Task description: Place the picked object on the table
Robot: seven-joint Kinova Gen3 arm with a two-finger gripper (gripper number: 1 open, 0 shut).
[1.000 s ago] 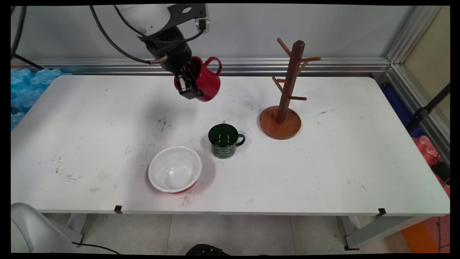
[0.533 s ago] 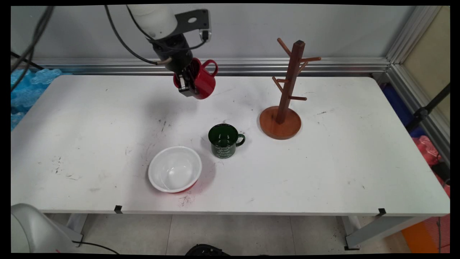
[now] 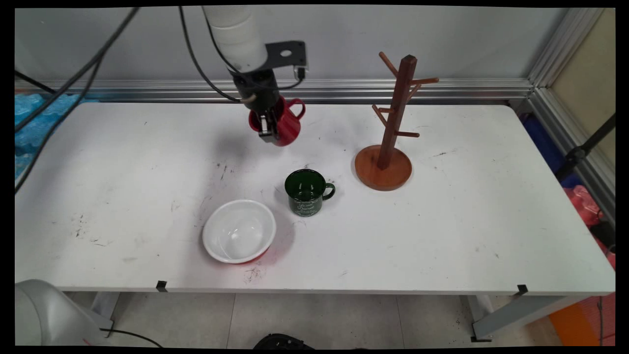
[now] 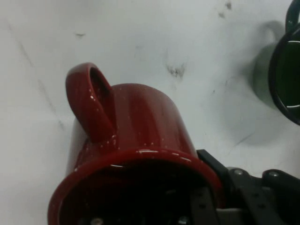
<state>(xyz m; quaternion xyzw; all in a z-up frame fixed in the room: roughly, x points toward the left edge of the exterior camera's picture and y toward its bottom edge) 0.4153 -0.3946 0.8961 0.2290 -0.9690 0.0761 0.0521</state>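
Red mug (image 3: 285,125) hangs upper centre of frame above the tabletop (image 3: 467,206), your fingers (image 3: 269,132) clamped on its rim. Lower left sits a white bowl (image 3: 239,230), then green mug (image 3: 305,191), wooden mug tree (image 3: 390,128) right.

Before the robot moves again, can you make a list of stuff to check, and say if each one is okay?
1. Red mug held by the gripper: ok, one finger inside the rim, one outside.
2. Red mug clear of the table: ok, hanging in the air.
3. Mug handle free: ok, nothing touches it.
4. Green mug out of the way: ok, it stands nearer the camera.
5. Wooden mug tree upright, pegs bare: ok.
6. Grip tight enough: cannot tell.
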